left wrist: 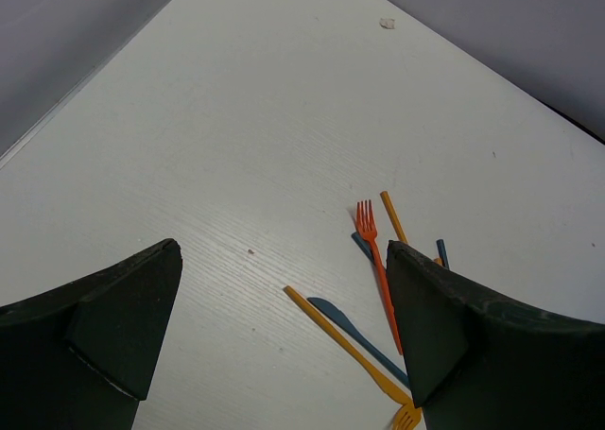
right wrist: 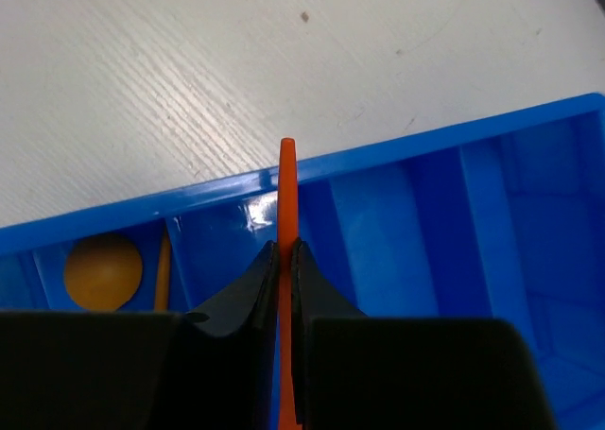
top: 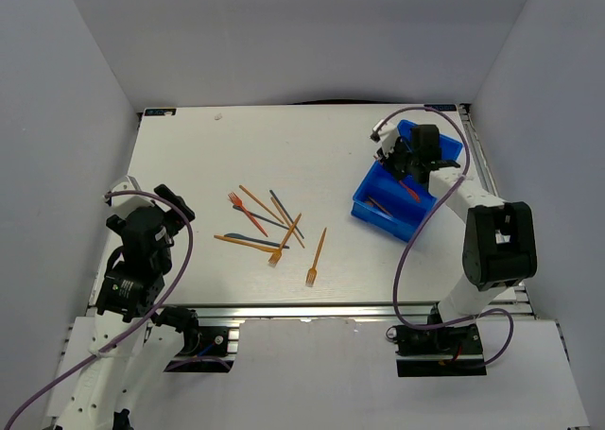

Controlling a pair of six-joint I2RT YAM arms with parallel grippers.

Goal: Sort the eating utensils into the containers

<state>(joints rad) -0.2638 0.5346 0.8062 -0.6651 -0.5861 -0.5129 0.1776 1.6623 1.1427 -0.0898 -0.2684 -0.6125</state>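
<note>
The blue tray stands at the right back of the table. My right gripper hangs over it, shut on a thin red utensil whose tip pokes past the fingertips above the tray's long rim. An orange spoon lies in one compartment. Several loose utensils lie mid-table: a red fork, an orange fork, orange sticks and dark blue pieces. My left gripper is open and empty, left of the pile; its view shows the red fork, an orange utensil and a dark blue knife.
White walls close in the table on three sides. A small white speck lies on the table far back. The table's left edge runs close beside my left gripper.
</note>
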